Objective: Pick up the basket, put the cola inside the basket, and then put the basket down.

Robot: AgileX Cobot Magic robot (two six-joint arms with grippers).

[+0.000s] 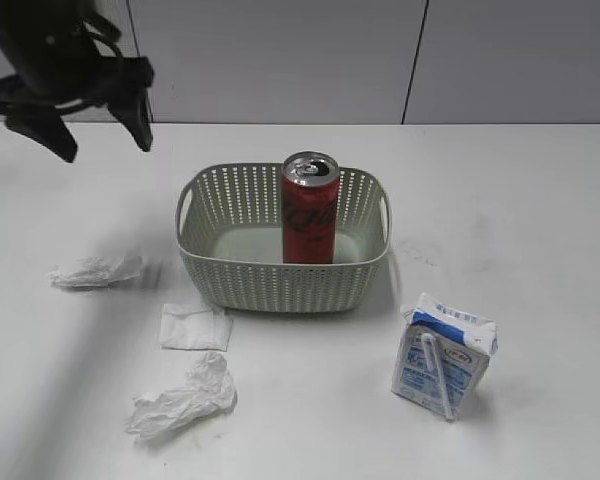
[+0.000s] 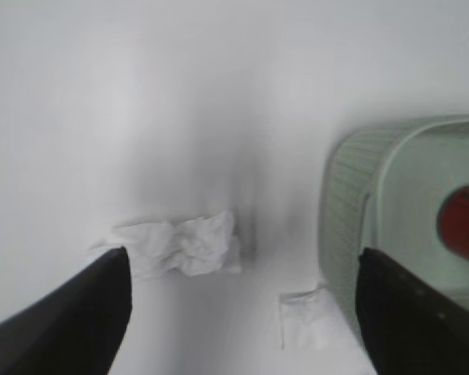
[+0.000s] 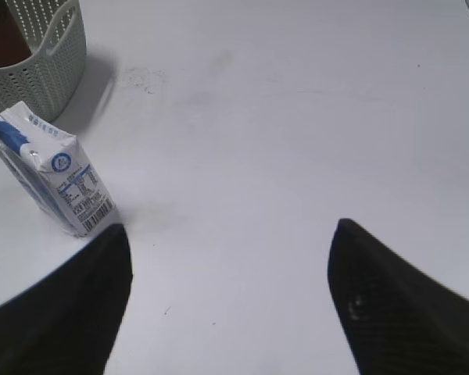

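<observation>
The cola [image 1: 310,208] is standing upright inside the basket [image 1: 242,284], which is sitting on the table [image 1: 540,210], so the task is looking finished. The left tool [image 1: 95,125] is hanging open and empty, above and left of the basket, gripping nothing. The right tool [image 3: 230,289] is also gaping open, with the carton [image 3: 56,173] ahead to its left. Any retreat is best going straight away from the rim. Showing: one basket, one cola, one carton, three paper scraps [image 1: 183,399].
</observation>
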